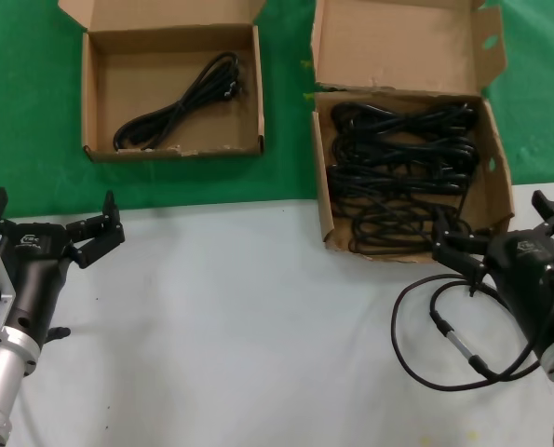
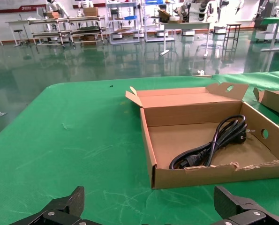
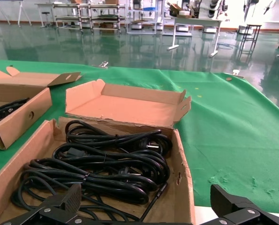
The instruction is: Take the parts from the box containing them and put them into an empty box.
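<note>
The larger box (image 1: 493, 182) with the tall slotted flap stands at the back right and holds several black cord bundles (image 1: 402, 158). The smaller shallow box (image 1: 95, 93) at the back left holds one looped black cord (image 1: 179, 107). My left gripper (image 1: 53, 212) is open and empty over the white table, in front of the smaller box. My right gripper (image 1: 493, 219) is open and empty at the larger box's front right corner. The left wrist view shows the smaller box (image 2: 200, 176), its cord (image 2: 214, 143) and the gripper (image 2: 148, 199). The right wrist view shows the cords (image 3: 106, 164) just beyond the gripper (image 3: 146, 197).
A thin black cable with a silver connector (image 1: 453, 340) lies looped on the white table beside my right arm. The smaller box stands on a green cloth (image 1: 286, 140) behind the white surface (image 1: 258, 317), and the larger box stands partly on each. The smaller box also shows in the right wrist view (image 3: 17, 119).
</note>
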